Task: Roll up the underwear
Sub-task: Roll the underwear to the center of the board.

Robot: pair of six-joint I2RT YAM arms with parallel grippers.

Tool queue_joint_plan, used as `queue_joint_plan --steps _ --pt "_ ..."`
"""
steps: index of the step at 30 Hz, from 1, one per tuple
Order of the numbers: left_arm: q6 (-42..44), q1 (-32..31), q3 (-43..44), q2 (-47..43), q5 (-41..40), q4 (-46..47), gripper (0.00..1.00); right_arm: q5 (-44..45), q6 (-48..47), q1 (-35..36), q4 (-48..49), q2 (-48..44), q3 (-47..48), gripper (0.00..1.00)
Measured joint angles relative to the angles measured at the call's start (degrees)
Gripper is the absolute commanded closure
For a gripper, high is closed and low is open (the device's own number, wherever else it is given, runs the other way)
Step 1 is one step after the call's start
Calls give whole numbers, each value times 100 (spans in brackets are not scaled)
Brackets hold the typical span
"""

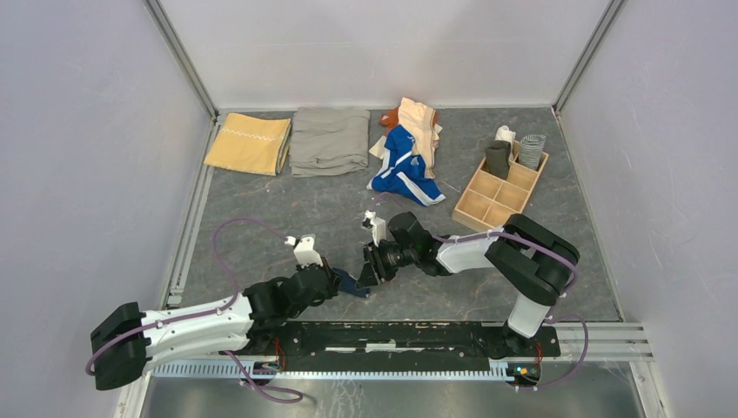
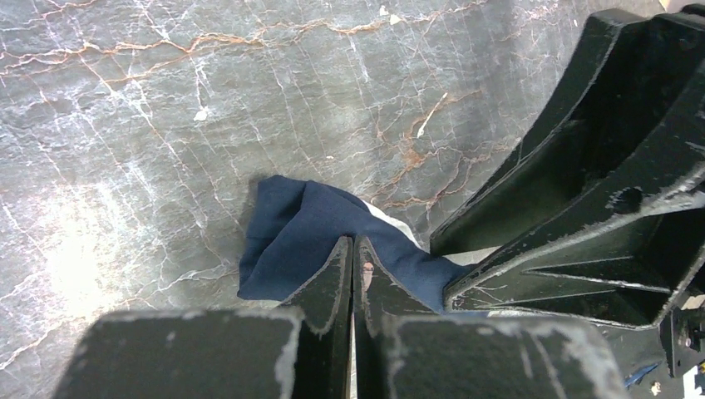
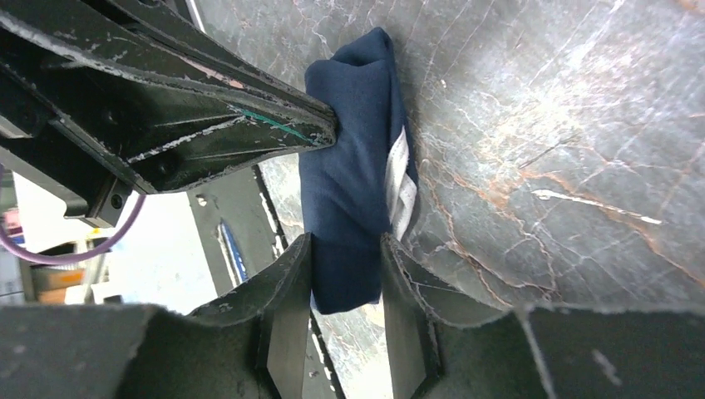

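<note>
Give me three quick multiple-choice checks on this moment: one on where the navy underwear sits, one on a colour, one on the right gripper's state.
1. Where is the navy underwear?
A. At the far left corner
B. Near the front of the table, between the two arms
C. Hanging over the table's right edge

2. What colour is the folded cloth at the far left?
A. Mustard yellow
B. Red
C. White

3. How is the right gripper?
A. Open, clear of any fabric
B. Out of view
C. Partly open around the navy underwear

Answers:
1 B: the top view shows it low in the frame, with the left gripper pinching one end and the right gripper at the other.
2 A: it is plainly yellow in the top view.
3 C: the right wrist view shows its fingers apart on both sides of the fabric.
</note>
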Motion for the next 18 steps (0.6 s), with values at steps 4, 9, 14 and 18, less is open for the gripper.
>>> queue_joint_plan --steps 4,9,14,18 --pt "-63 0 7 37 -39 22 98 293 -501 0 -575 -223 157 57" --pt "-83 0 7 4 -87 4 98 776 -1043 0 -1187 -544 299 50" --pt "-87 0 7 33 -101 22 98 1016 -1381 -9 -1502 -726 343 49" --pt "-87 0 7 107 -116 90 98 1172 -1600 -11 -1711 -809 345 49"
